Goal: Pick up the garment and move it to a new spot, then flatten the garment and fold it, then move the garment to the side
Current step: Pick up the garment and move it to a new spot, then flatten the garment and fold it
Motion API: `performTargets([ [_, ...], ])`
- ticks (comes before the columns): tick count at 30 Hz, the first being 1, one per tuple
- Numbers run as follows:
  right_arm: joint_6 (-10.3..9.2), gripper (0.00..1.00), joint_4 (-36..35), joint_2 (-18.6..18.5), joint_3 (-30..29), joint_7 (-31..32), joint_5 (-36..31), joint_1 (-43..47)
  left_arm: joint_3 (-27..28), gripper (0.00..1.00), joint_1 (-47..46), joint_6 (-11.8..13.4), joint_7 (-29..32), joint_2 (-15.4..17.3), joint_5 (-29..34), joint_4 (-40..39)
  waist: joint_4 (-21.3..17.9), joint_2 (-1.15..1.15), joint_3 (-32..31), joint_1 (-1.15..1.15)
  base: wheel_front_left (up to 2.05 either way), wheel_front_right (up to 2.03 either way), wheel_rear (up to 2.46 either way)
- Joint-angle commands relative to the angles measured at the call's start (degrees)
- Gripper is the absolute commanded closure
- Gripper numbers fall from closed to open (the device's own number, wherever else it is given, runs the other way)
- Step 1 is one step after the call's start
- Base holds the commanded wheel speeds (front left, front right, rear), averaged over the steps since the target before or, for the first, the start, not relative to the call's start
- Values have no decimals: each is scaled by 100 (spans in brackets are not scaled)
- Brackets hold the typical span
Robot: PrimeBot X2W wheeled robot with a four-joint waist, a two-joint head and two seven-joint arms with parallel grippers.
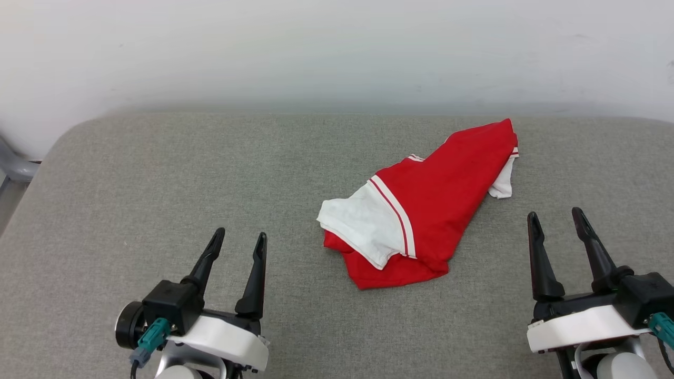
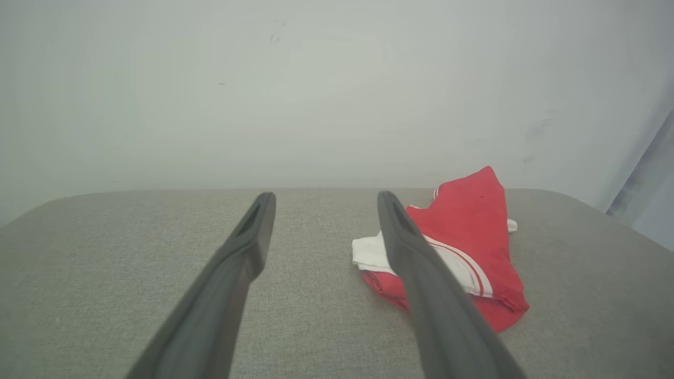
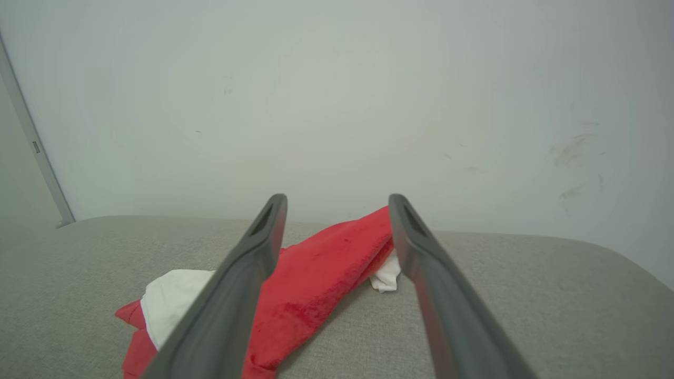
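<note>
On the grey cloth-covered table [image 1: 158, 184], right of centre and toward the far edge, the garment [image 1: 437, 210] lies crumpled in a loose diagonal heap. It is a red shirt with one white sleeve, edged in red and white stripes, spread at its near left end; a second scrap of white peeks out at its far right end. No print shows. Near the front left, the left end effector [image 1: 240, 234] hovers with fingers spread wide, holding nothing, well apart from the shirt. At the front right, the right end effector [image 1: 555, 213] is likewise wide open and empty, near the shirt's right side but not touching it. Behind the table stands a pale wall [image 1: 316, 52].
</note>
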Motion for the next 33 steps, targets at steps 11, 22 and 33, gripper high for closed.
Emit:
performTargets([
  [11,-4,0,4,9,95,-14,62,65,439,0,153,-555,-15,-389,508,178,-116,0,11,1,0,0,0],
  [22,-4,0,-118,10,76,-14,-6,-153,-5,0,-1225,-1384,1301,-159,532,308,-416,0,609,1,0,0,0],
  [33,-4,0,-222,10,97,-14,201,-511,-739,0,-3755,-1784,4581,214,-305,1063,-1012,0,1532,1,0,0,0],
])
